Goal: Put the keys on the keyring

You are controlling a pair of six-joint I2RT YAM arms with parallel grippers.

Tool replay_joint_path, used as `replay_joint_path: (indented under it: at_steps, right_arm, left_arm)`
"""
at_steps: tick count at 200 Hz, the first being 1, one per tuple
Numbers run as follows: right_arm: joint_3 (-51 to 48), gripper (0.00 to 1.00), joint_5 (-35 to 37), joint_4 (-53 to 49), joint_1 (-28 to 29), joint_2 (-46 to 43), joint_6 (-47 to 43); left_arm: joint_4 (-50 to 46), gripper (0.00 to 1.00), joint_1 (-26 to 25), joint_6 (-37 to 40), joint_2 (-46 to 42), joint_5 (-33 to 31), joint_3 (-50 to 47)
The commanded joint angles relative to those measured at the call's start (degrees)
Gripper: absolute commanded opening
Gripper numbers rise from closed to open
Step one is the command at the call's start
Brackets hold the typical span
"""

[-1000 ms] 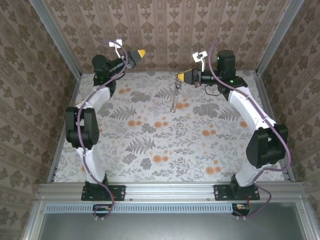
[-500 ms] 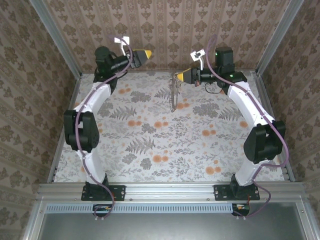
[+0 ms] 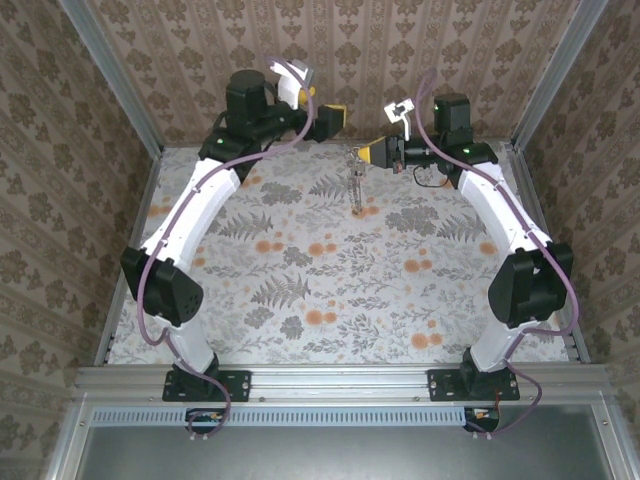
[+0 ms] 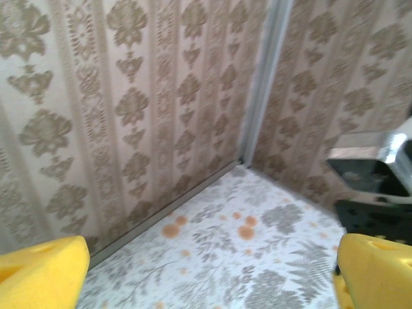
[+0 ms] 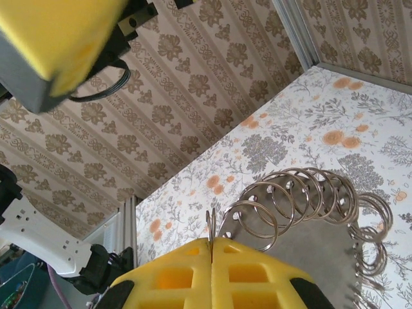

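Note:
My right gripper (image 3: 364, 152) (image 5: 210, 241) is raised near the back wall, shut on the edge of a thin metal keyring (image 5: 210, 225). From it hangs a strand (image 3: 353, 187) of several steel rings (image 5: 302, 196), threaded through holes in a flat grey toothed metal piece (image 5: 315, 248) that looks like the keys. The strand's lower end hangs well above the floral table. My left gripper (image 3: 328, 118) (image 4: 206, 277) hovers just left of and above the right one, open wide, with nothing between its yellow fingers (image 4: 40, 270). One of those fingers (image 5: 61, 38) looms at the right wrist view's top left.
Patterned walls close in the floral table (image 3: 330, 280) at the back and both sides, with metal corner posts (image 4: 261, 84). A shiny bracket and dark body of the right arm (image 4: 370, 164) stand close to the left gripper's right finger.
The left arm has swung from the back left corner rightward and up, bringing its open gripper next to the right gripper. The right gripper has stayed put with the strand hanging.

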Motion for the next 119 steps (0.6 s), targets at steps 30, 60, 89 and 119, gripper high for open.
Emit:
replay_joint_path:
  at_steps: [30, 60, 89, 119]
  right_arm:
    - [0.32, 0.0, -0.29, -0.23, -0.38, -4.03, -0.3]
    - [1.17, 0.0, 0.16, -0.78, -0.49, -4.23, -0.21]
    - [1.65, 0.0, -0.25, -0.78, -0.53, -3.87, 0.04]
    - [2.06, 0.0, -1.41, -0.72, -0.51, -3.35, 0.49]
  left_arm:
    - [-6.79, 1.0, 1.39, 0.33, -1.74, -9.74, 2.84]
    - [-2.23, 1.0, 0.71, 9.7, -4.64, -11.1, -2.19]
    - [0.55, 1.0, 1.41, 8.42, -6.48, -9.0, -6.01]
    - [-1.92, 0.98, 3.76, 4.35, -6.11, -2.61, -5.05]
